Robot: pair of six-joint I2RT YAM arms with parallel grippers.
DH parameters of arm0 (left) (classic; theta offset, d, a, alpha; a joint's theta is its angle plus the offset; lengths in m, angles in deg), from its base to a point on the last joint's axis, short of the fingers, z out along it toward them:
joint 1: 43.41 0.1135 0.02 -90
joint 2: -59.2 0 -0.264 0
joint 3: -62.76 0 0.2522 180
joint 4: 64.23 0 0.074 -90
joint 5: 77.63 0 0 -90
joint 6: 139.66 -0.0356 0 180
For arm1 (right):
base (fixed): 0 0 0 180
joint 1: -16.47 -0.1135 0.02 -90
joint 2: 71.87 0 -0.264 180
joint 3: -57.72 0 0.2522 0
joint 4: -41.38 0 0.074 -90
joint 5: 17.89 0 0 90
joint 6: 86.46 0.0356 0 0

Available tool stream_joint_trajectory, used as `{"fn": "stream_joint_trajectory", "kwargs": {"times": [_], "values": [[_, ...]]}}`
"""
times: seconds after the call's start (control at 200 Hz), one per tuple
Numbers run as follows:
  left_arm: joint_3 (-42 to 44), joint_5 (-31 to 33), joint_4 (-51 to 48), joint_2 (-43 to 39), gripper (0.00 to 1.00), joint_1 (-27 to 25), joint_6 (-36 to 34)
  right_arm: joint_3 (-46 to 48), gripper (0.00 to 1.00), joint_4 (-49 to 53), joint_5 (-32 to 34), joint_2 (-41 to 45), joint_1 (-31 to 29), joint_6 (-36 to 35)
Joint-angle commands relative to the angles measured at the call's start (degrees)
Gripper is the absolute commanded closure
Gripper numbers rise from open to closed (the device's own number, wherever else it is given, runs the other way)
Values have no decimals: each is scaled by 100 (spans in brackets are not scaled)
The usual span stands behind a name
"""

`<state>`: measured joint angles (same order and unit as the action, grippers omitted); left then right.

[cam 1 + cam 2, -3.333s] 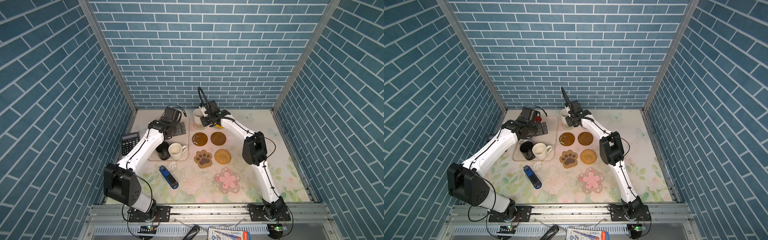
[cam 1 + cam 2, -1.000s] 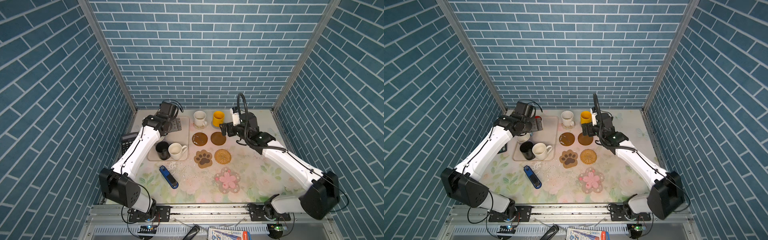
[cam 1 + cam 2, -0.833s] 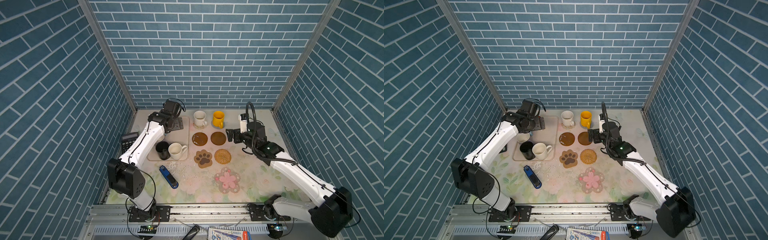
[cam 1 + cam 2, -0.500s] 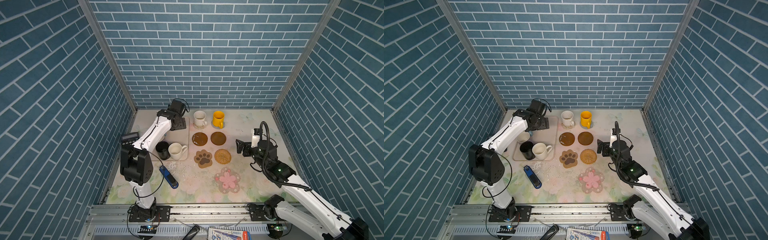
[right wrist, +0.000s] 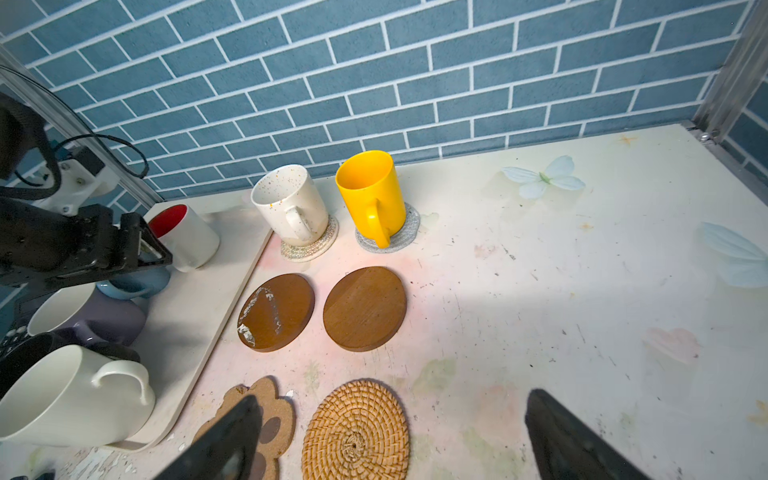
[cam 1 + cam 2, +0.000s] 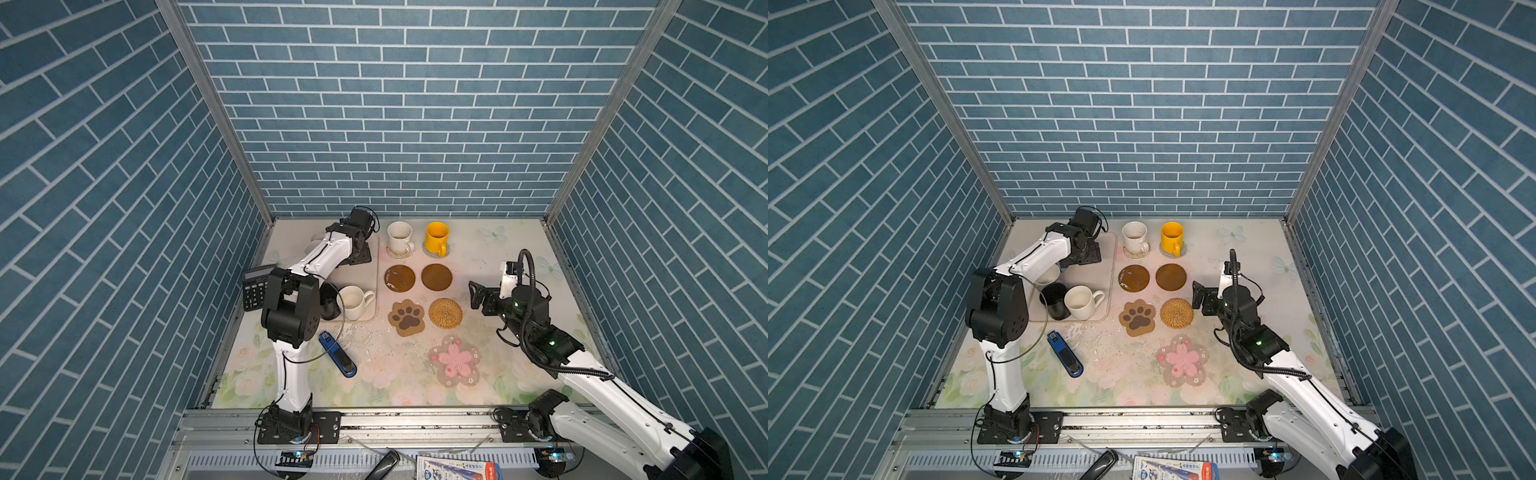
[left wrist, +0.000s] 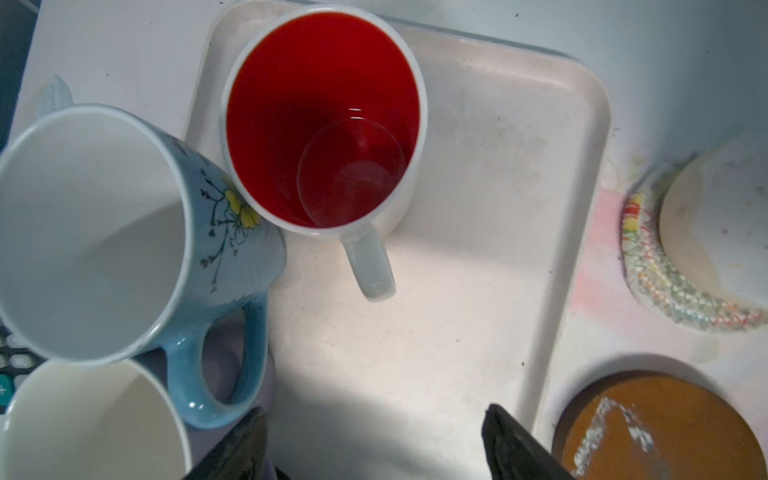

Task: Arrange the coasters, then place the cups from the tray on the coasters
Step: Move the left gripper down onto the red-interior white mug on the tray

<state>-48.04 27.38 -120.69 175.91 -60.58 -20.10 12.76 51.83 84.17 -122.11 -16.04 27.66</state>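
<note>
Left wrist view: your left claw (image 7: 374, 411), open, hangs by the red-inside cup (image 7: 324, 116), likely next; the right claw (image 5: 392, 397), wide and empty, has retreated from the placed speckled cup (image 5: 372, 191).

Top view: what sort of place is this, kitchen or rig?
Likely a lab robot cell, not a kitchen: brick-print panels on metal posts, two arms bolted to a front rail, floral tabletop.

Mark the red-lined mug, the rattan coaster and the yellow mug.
red-lined mug (image 7: 291, 83), left wrist view, inner wall.
rattan coaster (image 6: 445, 313), in a top view, woven centre.
yellow mug (image 5: 357, 191), right wrist view, outer wall.
</note>
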Motion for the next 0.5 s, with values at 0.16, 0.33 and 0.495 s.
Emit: {"fn": "stream_joint_trajectory", "kwargs": {"times": [0.16, 0.33, 0.495], "values": [[-279, -59, 423, 453, 28, 258, -159, 192, 1, -565, -250, -282, 17, 216], [-461, -117, 623, 817, 34, 354, -97, 176, 1, -591, -305, -443, 26, 191], [-708, -202, 709, 1090, 40, 406, -83, 221, 1, -561, -229, -342, 17, 155]]}}
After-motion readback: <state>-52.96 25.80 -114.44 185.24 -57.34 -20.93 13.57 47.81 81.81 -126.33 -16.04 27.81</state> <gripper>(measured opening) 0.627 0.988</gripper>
